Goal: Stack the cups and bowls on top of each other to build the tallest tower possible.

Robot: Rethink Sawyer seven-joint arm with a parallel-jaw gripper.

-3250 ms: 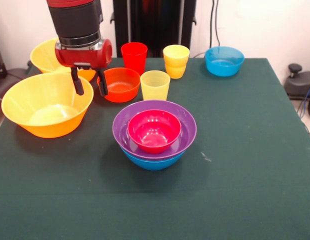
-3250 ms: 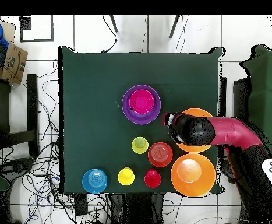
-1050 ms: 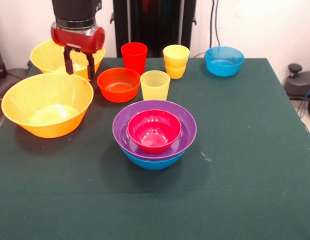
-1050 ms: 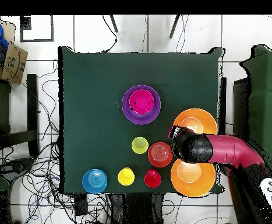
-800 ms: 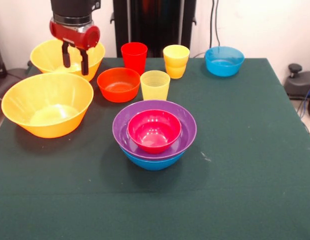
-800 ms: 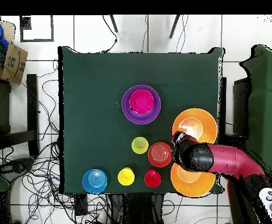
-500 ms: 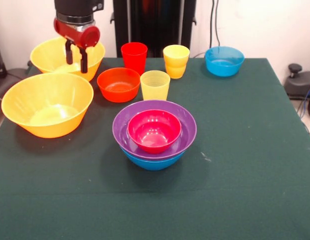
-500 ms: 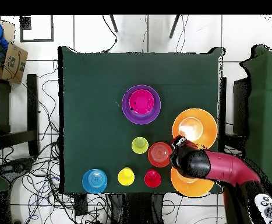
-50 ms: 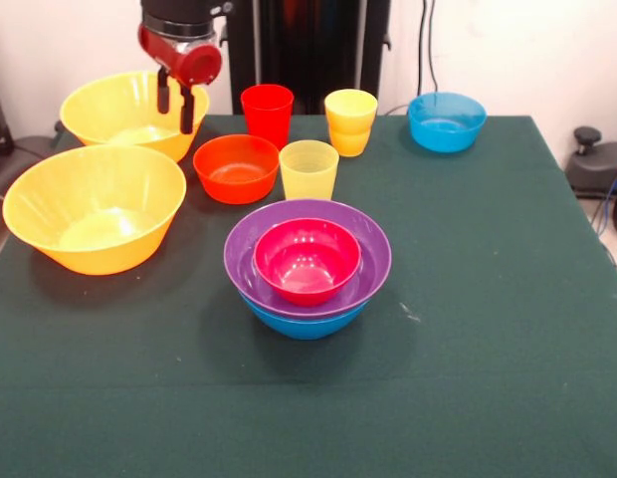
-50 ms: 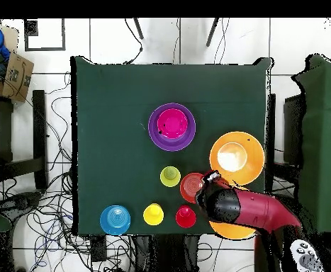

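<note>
The tower stands mid-table: a pink-red bowl in a purple bowl in a blue bowl; from overhead it is the tower. My gripper hangs open and empty over the right rim of the far yellow bowl, left of the red cup and behind the orange-red bowl. A second large yellow bowl sits nearer. The pale yellow cup, two nested orange-yellow cups and a light-blue bowl stand apart. Overhead, the arm hides most of one yellow bowl.
The green table carries all the cups and bowls in its far half and left side. Overhead, cables lie on the floor around the table, and dark chairs stand at both sides.
The gripper has moved back in the front view, from in front of the far yellow bowl to over its right rim, nearer the red cup. It stays open and empty. No bowl or cup moved.
</note>
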